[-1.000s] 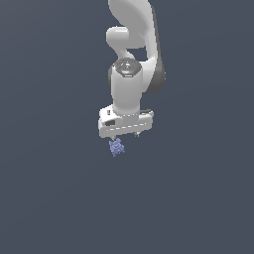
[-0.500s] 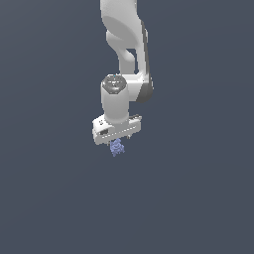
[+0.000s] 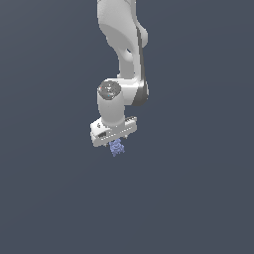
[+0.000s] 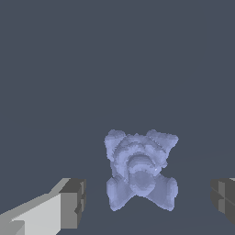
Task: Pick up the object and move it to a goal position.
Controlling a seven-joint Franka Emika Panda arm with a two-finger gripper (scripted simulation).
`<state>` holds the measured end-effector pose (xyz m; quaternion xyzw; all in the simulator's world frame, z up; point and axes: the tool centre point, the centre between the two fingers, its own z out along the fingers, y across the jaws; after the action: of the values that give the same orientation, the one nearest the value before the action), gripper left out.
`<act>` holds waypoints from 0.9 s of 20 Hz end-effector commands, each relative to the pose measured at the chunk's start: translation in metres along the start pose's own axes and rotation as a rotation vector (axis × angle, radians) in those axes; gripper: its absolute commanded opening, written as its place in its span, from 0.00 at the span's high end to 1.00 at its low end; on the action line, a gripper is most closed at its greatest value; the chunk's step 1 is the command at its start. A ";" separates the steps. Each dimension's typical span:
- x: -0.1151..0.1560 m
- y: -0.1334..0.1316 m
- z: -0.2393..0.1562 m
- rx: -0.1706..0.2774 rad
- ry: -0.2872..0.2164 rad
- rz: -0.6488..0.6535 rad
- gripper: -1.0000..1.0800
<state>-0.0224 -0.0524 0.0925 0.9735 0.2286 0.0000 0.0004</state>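
Exterior view: the white Panda arm (image 3: 124,59) comes down from the top of the frame, wrist joint bent, with the hand pointing downward over a plain dark slate-grey ground (image 3: 198,198). The gripper (image 3: 117,144) sits at the low end of the arm, its white crossbar tilted slightly, the end toward the exterior view's left lower than the other. The object (image 3: 117,148), a small knobbly periwinkle-blue lump, shows directly beneath the crossbar, touching or nearly touching its underside as seen from here. The fingers themselves are too small to separate from the object in this view.

Wrist view: the object (image 4: 139,173) lies in the middle between the two fingers. Its outline is irregular: two rounded lobes on one side, two stubby lobes on the other, with a ridged, domed centre. One finger (image 4: 69,204) is white with a dark grey pad on its inner face; the other finger shows only as a dark grey pad (image 4: 224,198) at the frame edge. The jaws stand spread wide. A clear strip of grey ground is visible between each pad and the nearest lobe of the object, so neither pad touches it. The gap on the white-finger side looks narrower than the gap on the other side.

The object rests on the ground
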 end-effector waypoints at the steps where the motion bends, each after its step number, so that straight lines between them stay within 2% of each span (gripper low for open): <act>1: -0.001 0.000 0.001 0.001 0.000 -0.006 0.04; 6: -0.001 0.000 0.006 0.000 0.000 -0.003 0.04; 18: -0.001 0.000 0.050 0.001 0.000 -0.006 0.04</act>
<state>-0.0242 -0.0529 0.0448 0.9729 0.2313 -0.0007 -0.0003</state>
